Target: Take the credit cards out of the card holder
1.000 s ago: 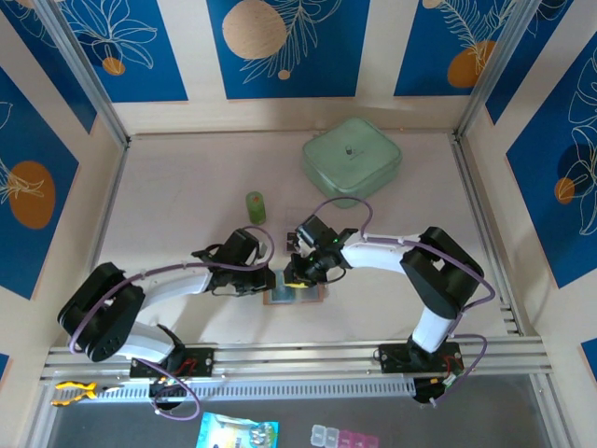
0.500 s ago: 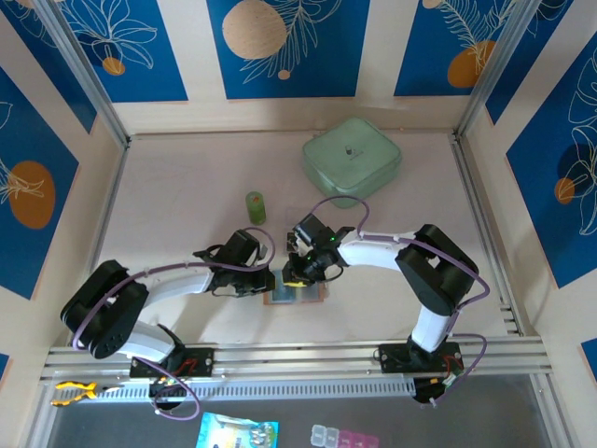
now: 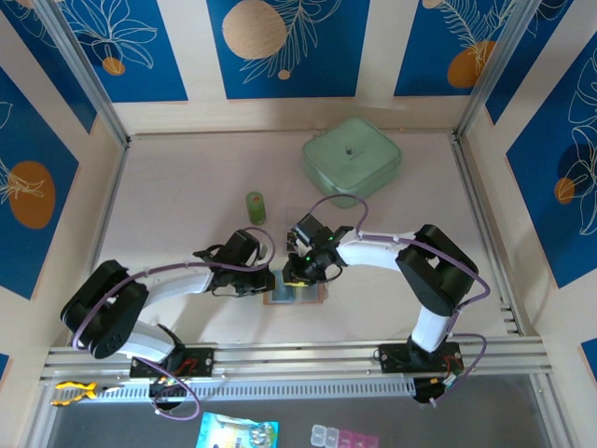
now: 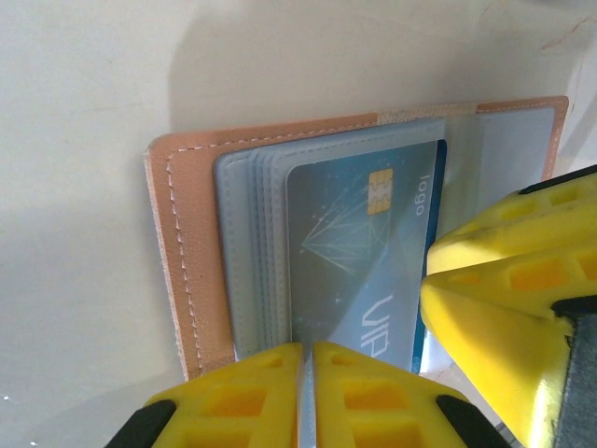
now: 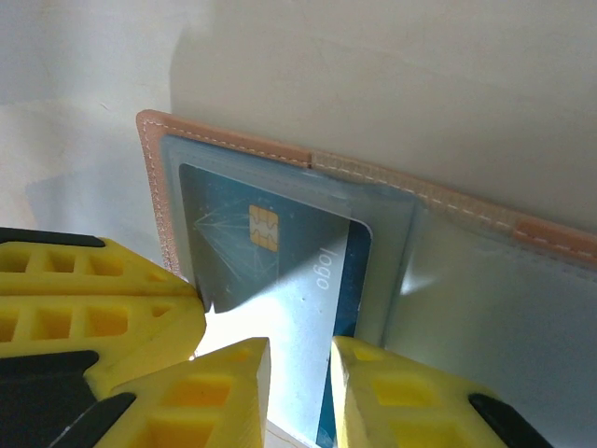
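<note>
1. Step in hand, best guess: coaxing the top credit card [image 5: 266,247] out of its clear sleeve [image 5: 387,233]. Not out yet, mostly tucked in.
2. Right claw [image 5: 300,353]: narrow gap, the card's near end lying right under it, fingertips on or just above the card's face. Can't call it a real pinch.
3. Left claw [image 4: 307,359]: squeezed practically shut, tips at the near edge of the card holder [image 4: 177,243], just left of the right claw. Looks like it's pinning the holder down, but can't tell if anything is caught between the tips.
4. Just past both claws: holder lying open and flat on the bench [image 4: 84,93], tan border, grey-blue sleeves stacked, blue chip card on top.
5. Next move, probably: drag or nip the card toward the near side with the holder pinned. Needs a proper grip on that thin edge, otherwise the whole holder slides along.
6. Far beyond the claws: small green cylinder [image 3: 255,207] and pale green lidded box [image 3: 352,159], well apart from the action.
</note>
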Controlling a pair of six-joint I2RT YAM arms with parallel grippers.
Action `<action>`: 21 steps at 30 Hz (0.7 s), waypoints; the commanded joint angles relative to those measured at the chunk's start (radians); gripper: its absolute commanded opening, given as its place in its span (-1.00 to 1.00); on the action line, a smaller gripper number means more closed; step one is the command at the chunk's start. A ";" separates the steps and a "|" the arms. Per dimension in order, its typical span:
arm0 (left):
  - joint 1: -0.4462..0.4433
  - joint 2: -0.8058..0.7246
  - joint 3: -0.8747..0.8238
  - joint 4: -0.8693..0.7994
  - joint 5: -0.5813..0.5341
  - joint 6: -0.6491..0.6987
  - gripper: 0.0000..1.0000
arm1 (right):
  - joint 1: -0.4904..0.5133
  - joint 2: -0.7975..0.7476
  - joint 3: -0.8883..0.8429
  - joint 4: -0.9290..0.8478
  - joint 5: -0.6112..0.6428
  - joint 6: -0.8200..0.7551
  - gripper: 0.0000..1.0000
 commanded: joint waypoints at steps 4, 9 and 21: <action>0.011 0.009 -0.007 -0.021 -0.013 0.016 -0.78 | 0.008 0.024 0.006 0.028 -0.041 0.008 -0.55; 0.010 0.007 -0.006 -0.022 -0.013 0.017 -0.78 | 0.006 0.028 0.001 0.047 -0.057 0.017 -0.55; 0.010 0.010 0.006 -0.035 -0.012 0.023 -0.76 | 0.002 0.004 -0.005 -0.073 0.054 -0.018 -0.49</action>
